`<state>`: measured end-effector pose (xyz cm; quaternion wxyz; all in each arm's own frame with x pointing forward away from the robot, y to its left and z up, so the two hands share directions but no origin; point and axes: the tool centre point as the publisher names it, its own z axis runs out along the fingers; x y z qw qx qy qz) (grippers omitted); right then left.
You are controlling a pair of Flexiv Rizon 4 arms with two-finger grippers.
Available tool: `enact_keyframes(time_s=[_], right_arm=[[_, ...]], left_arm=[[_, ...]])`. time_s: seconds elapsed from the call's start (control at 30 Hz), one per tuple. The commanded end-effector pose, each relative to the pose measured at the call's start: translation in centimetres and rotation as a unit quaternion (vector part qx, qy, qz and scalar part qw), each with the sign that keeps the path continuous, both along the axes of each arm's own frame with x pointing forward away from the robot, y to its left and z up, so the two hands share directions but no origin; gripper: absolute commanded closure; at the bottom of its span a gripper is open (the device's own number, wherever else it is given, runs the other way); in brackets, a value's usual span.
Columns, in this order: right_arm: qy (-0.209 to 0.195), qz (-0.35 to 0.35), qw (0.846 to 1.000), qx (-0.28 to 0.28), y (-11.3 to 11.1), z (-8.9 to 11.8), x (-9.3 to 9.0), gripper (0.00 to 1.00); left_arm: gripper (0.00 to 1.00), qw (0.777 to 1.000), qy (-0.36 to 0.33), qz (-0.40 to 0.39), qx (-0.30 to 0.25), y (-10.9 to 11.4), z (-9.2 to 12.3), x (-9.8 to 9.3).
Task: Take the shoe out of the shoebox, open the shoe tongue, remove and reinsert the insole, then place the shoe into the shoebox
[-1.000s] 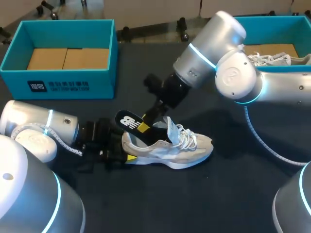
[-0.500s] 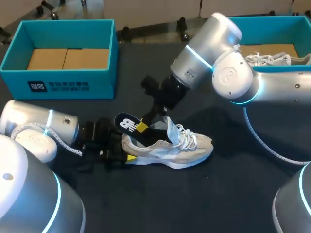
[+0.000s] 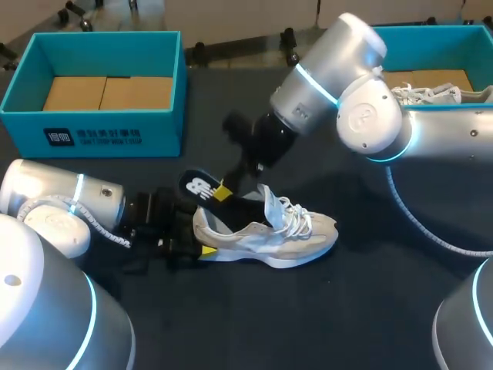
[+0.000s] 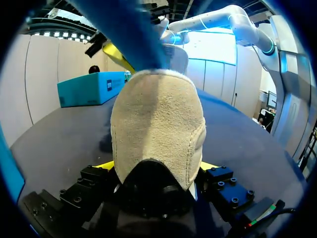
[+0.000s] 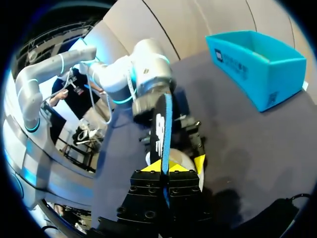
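A beige shoe (image 3: 266, 231) stands upright mid-table, tongue pulled up. My left gripper (image 3: 199, 240) is shut on its heel; in the left wrist view the suede heel (image 4: 158, 124) fills the gap between the two yellow tips of the left gripper (image 4: 157, 168). My right gripper (image 3: 224, 192) is shut on the black insole (image 3: 199, 186), whose rear end sticks up out of the shoe's opening. In the right wrist view the insole (image 5: 162, 126) stands on edge, pinched in the right gripper (image 5: 164, 167), above the shoe (image 5: 182, 159). Its front end is hidden inside the shoe.
An open teal shoebox (image 3: 100, 127) lined with cardboard stands at the back left. A second teal box (image 3: 385, 35) at the back right holds another shoe (image 3: 427, 94). My right arm (image 3: 362, 108) spans the table's back middle.
My right gripper has shut on the insole and drawn its rear end slightly up and to the left. The left gripper and the shoe have stayed put.
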<state>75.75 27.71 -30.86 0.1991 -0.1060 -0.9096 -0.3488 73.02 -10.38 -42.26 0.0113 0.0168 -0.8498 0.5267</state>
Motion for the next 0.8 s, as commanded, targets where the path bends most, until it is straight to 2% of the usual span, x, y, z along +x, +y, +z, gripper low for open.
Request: enact_keyframes(time_s=[0.03,0.17,0.47,0.8], right_arm=[[-0.038,-0.032,0.999,0.007,-1.1,1.9,-0.6,1.0],[-0.082,-0.067,0.994,0.028,-1.1,3.4,0.1,1.0],[-0.138,-0.093,0.985,0.047,-0.9,6.1,1.8,1.0],[-0.23,-0.136,0.961,0.079,-1.0,9.5,5.3,1.0]], left_arm=[[1.0,1.0,0.001,-0.001,0.002,0.0,-0.1,0.1],[1.0,1.0,0.001,-0.001,0.002,0.0,-0.1,0.1],[1.0,1.0,0.001,-0.001,0.002,0.0,-0.1,0.1],[1.0,1.0,0.001,-0.001,0.002,0.0,-0.1,0.1]])
